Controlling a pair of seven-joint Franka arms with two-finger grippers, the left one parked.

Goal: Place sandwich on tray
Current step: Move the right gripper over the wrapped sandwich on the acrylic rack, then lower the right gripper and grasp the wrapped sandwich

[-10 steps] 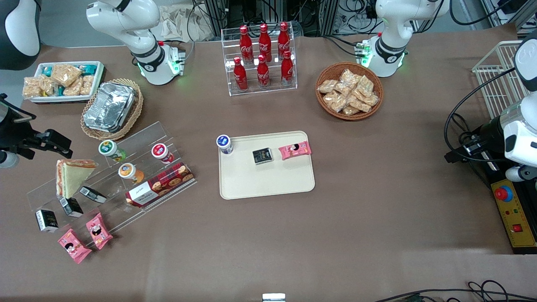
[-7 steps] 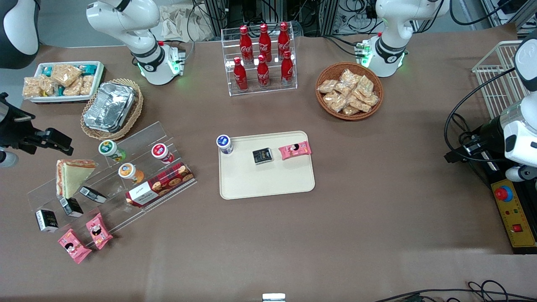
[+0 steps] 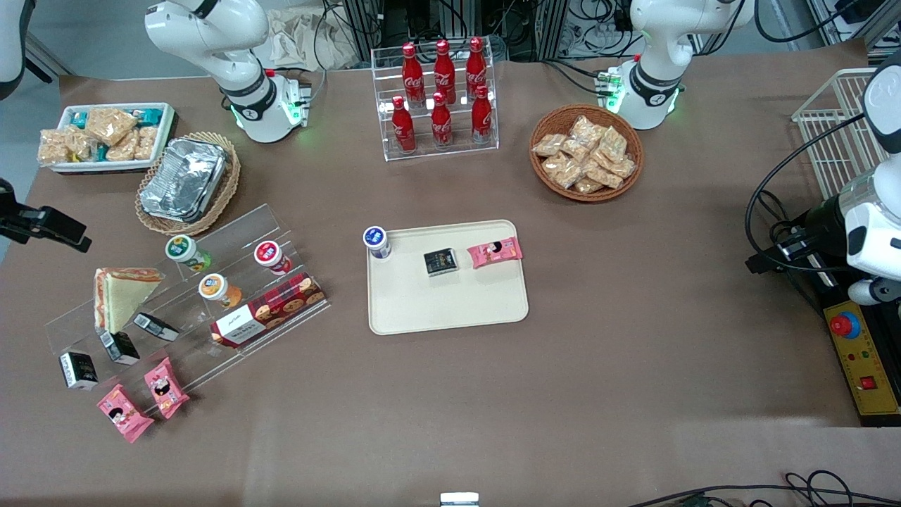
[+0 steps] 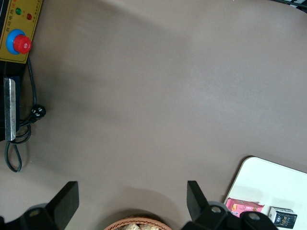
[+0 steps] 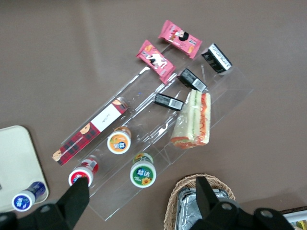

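Note:
The sandwich [image 3: 121, 296], a triangular wedge of white bread with red-orange filling, leans on the clear acrylic step shelf [image 3: 232, 232] toward the working arm's end of the table. It also shows in the right wrist view [image 5: 194, 122]. The cream-beige tray [image 3: 450, 303] lies mid-table and holds a blue-lidded cup [image 3: 376, 241], a black packet [image 3: 440, 261] and a pink packet [image 3: 495, 251]. My right gripper [image 3: 70, 238] hangs high at the table's edge, farther from the front camera than the sandwich and apart from it. Its fingers [image 5: 79, 196] stand wide open and empty.
The shelf also carries lidded cups [image 3: 215, 287], a red plaid biscuit box [image 3: 271, 310], black packets [image 3: 120, 346] and pink snack packets [image 3: 144, 398]. A wicker basket of foil trays [image 3: 184, 179] and a white tray of snack packs [image 3: 105, 134] stand farther back. A cola bottle rack [image 3: 440, 98] and a snack basket [image 3: 586, 151] stand at the back.
My right gripper has drawn off sideways toward the working arm's end of the table, away from the sandwich. The sandwich and the tray have not moved.

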